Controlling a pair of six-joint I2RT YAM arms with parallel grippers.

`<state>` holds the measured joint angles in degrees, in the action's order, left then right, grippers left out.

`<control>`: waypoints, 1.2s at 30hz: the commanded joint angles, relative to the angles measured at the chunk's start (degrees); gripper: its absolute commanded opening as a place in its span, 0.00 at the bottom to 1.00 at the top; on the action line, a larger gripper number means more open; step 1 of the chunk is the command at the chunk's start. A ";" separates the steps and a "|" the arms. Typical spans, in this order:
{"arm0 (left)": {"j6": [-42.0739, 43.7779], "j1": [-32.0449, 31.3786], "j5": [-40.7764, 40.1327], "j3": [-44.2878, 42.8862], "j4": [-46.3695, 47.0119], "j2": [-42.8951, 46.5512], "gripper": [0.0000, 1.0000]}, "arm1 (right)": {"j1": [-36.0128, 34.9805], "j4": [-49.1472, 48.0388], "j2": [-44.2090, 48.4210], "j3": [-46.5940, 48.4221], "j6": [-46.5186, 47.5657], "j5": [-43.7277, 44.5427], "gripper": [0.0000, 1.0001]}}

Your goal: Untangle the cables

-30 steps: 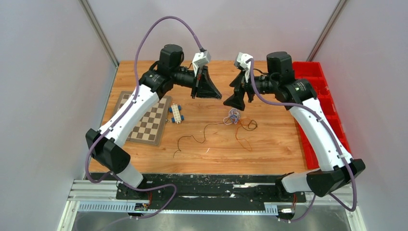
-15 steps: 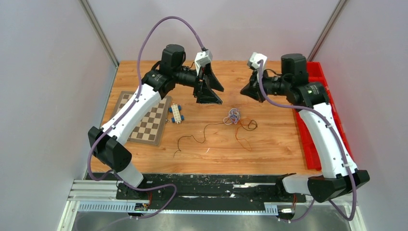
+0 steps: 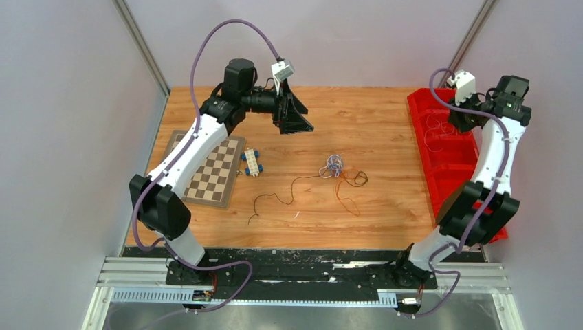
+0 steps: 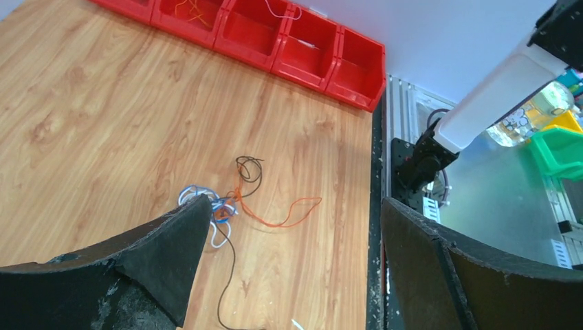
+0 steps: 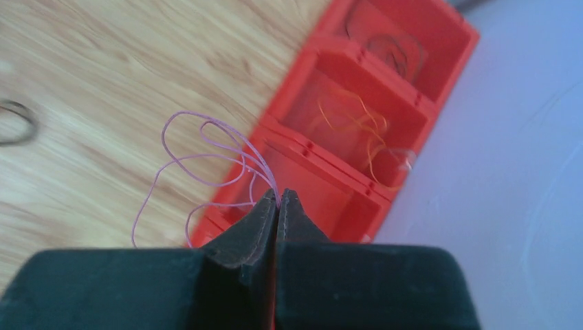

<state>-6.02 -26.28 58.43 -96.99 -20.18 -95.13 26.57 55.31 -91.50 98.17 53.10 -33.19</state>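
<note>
The cables lie mid-table as a small bluish-white and orange knot (image 3: 334, 165) (image 4: 213, 206). A dark strand (image 3: 275, 196) trails toward the front left, and an orange loop (image 4: 289, 213) lies beside the knot. My left gripper (image 3: 297, 122) (image 4: 294, 201) hangs open above the table, behind and left of the knot, with nothing between its jaws. At the right edge, over the red bins (image 3: 447, 165), my right gripper (image 3: 457, 118) (image 5: 278, 197) is shut on a thin pink-purple cable (image 5: 206, 148) that loops out from its fingertips.
The row of red bins (image 5: 323, 172) lines the table's right side; one holds an orange wire (image 5: 357, 124), another a dark wire (image 5: 385, 45). A chessboard (image 3: 210, 175) and a small blue-and-white block (image 3: 252, 163) lie on the left.
My right arm has swung from the table's centre to the red bins, shut and carrying the purple cable. My left gripper has opened wide and drawn back a little.
</note>
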 commanded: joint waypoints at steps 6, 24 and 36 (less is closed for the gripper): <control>-0.78 -0.24 -3.69 3.27 2.32 -0.38 1.00 | 6.25 3.34 -11.70 5.85 17.56 9.29 0.00; -1.98 0.28 -6.16 7.09 3.10 -0.88 1.00 | 4.57 -15.30 -19.24 -0.20 20.26 16.38 0.05; 0.84 0.62 -6.82 10.66 -0.92 -2.34 1.00 | -3.18 14.21 -15.99 12.18 10.27 3.88 0.82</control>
<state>-5.91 -25.85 51.72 -88.64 -21.10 -96.49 29.10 58.74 -114.37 110.69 68.12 -19.79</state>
